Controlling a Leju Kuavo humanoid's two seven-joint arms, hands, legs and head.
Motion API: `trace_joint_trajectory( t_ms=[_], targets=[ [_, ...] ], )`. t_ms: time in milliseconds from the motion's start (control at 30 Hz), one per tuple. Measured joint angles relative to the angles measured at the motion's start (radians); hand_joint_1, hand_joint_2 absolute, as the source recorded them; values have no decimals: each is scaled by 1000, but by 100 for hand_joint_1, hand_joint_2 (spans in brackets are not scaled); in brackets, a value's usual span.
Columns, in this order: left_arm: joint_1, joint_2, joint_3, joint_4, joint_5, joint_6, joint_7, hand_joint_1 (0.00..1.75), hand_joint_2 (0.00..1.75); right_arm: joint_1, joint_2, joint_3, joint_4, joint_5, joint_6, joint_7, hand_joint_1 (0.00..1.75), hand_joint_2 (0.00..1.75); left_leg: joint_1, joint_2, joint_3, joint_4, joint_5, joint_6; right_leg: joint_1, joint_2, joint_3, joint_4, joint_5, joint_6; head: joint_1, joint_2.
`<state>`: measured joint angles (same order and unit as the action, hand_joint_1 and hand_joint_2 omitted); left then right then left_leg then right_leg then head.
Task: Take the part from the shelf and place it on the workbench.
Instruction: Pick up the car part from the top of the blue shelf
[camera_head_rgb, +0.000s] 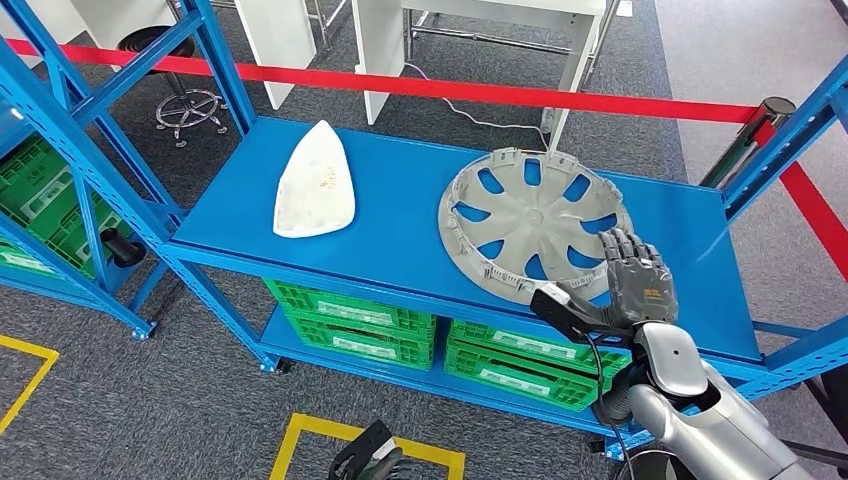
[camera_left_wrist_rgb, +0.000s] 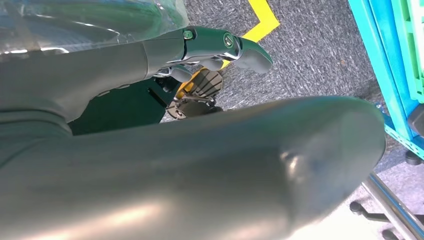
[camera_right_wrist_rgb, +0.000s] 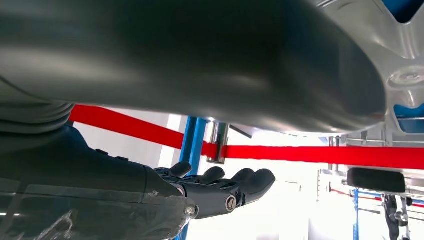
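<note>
Now right robot hand (camera_head_rgb: 637, 278) touching hubcap (camera_head_rgb: 530, 222) near rim, fingers apart.

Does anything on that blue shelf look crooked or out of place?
The grey wheel cover sits slightly tilted, its near edge at the shelf's front lip by the right hand. The white part lies flat. Nothing looks spilled or broken.

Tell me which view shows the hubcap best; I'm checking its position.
The head view: the whole hubcap lies on the blue shelf, right robot hand at its edge. The right wrist view catches a blurred piece.
</note>
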<state>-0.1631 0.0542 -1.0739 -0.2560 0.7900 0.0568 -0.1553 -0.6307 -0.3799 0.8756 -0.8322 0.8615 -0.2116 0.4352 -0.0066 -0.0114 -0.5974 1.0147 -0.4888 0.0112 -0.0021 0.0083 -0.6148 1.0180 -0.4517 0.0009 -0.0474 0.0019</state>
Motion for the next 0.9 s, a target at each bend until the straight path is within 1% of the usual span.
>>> trace_joint_trajectory(
  t_ms=[900],
  targets=[
    [0,0,-1,0,0,0,-2,0,0,25,22,0,49,-11,-3,-3,0,0,0,0,0,0,0,0,0,0,0,0,0,0,0,0]
  ],
)
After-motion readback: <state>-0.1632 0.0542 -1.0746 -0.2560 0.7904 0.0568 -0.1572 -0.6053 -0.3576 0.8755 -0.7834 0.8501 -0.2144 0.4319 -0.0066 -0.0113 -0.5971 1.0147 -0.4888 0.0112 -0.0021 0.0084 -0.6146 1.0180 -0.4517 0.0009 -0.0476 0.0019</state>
